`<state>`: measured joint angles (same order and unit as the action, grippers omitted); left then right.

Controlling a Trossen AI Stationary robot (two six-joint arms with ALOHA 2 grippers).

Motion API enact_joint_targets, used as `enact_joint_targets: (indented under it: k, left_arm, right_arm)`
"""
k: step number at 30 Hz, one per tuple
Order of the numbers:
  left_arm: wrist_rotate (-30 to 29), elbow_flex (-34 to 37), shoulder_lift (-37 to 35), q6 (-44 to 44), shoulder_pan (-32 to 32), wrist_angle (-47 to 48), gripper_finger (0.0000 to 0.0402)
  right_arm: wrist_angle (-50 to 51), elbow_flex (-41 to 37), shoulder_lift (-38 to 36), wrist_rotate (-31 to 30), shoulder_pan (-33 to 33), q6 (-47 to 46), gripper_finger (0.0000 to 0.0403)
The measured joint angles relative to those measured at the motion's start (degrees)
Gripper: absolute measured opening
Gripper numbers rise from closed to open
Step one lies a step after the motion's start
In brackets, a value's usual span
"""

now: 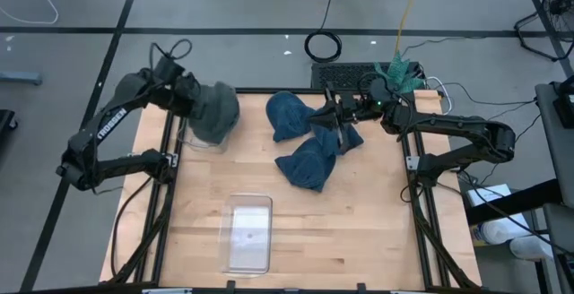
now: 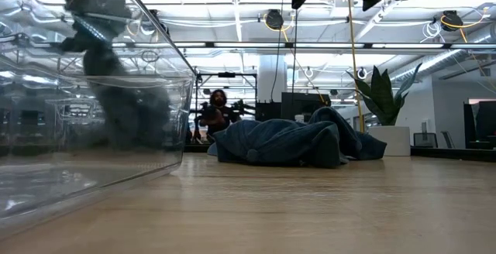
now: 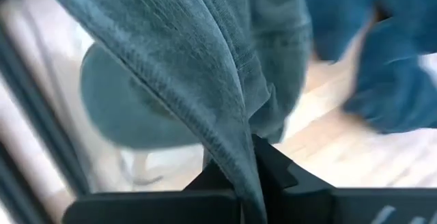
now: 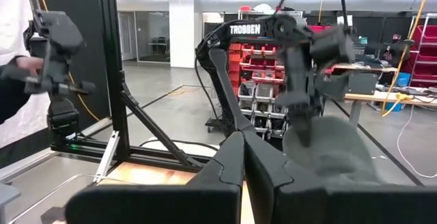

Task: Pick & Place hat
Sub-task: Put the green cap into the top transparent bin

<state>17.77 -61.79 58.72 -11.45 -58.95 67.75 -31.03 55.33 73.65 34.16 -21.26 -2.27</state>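
The left hand is plainly visible in the high view beside the grey hat it carries. Only the left wrist view shows its dark fingers pinched together on a stitched seam of the woven fabric, which hangs in soft folds from that pinch. The hat hangs limp above the clear plastic bin at the far left corner of the worktop. The bin's walls are see-through and hard to trace from above. In the low view the hat shows only as a blurred grey mass behind the bin's wall, and whether it touches the bin's floor cannot be told. The hat's long axis runs roughly up and down from the grip, though which end is the opening is unclear.

To the right of the bin, a pile of blue hats lies crumpled on the pale wooden worktop, soft and ribbed, their separate outlines hard to pick apart. The right hand hovers over the far edge of that pile, fingers pressed together and holding nothing.

A second clear bin sits toward the near edge of the worktop, well apart from the first bin.

A person shows in the room beyond the worktop, small and indistinct.
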Motion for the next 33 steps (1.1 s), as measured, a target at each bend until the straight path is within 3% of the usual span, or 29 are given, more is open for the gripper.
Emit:
enact_joint_targets:
  k: [6,11,18,23,29,33]
  left_arm:
    - [2.65,-8.46,-0.07,-0.17,1.62,0.35,0.0011]
    - [3.53,-8.82,-0.02,-0.19,1.41,1.29,0.0008]
    - [1.13,-3.35,-0.02,-0.50,1.27,1.48,0.0008]
    - [0.43,3.42,-0.02,-1.61,1.24,-3.59,0.0012]
    - [-7.91,10.20,0.08,-4.04,0.35,-5.92,0.0008]
    - [-9.27,12.57,0.09,-2.43,0.24,-9.48,0.0023]
  right_arm:
    - [0.12,0.00,0.00,0.12,0.00,-0.01,0.0000]
    - [0.52,0.00,0.00,0.15,0.00,-0.04,0.0000]
    - [0.66,0.00,0.00,0.15,0.00,-0.04,0.0000]
    - [0.44,0.00,0.00,0.15,0.00,-0.04,0.0000]
    - [0.45,0.00,0.00,0.15,0.00,-0.04,0.0000]
    - [0.44,0.00,0.00,0.15,0.00,-0.04,0.0000]
